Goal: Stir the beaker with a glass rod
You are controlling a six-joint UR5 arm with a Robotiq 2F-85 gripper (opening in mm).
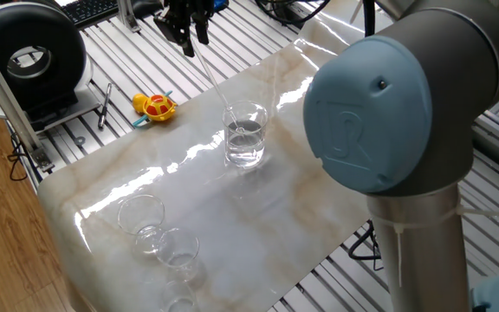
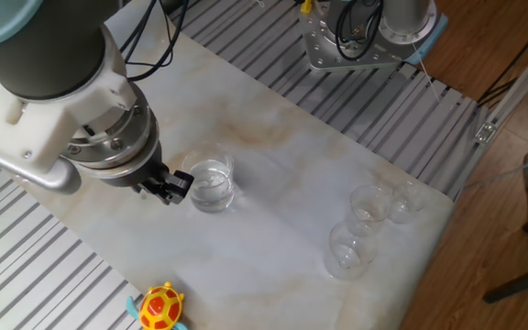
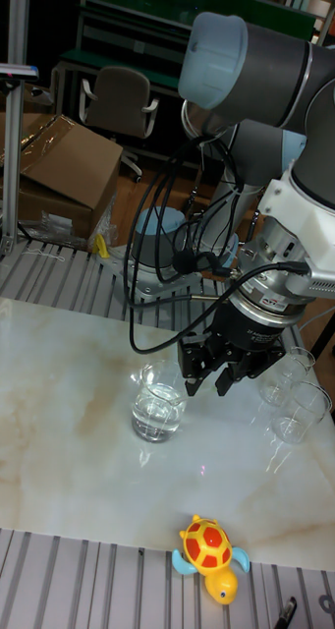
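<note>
The beaker [image 1: 245, 134] is a clear glass cylinder with clear liquid, standing mid-table; it also shows as the beaker [image 2: 211, 186] and the beaker [image 3: 157, 403]. The thin glass rod [image 1: 215, 82] slants from my gripper [image 1: 192, 39] down into the beaker, its lower end in the liquid. My gripper is shut on the rod's upper end, above and beside the beaker. In the other fixed view the gripper [image 2: 173, 186] sits just left of the beaker. The tall fixed view shows the gripper [image 3: 208, 386] to the beaker's right, and the rod is too faint to make out there.
A cluster of small clear glass cups [image 1: 158, 232] stands near one table corner, also seen as cups [image 2: 363, 225] and cups [image 3: 293, 391]. A yellow and red toy turtle [image 1: 156, 106] lies at the table edge. Slatted metal rails surround the marble tabletop [image 1: 301, 173].
</note>
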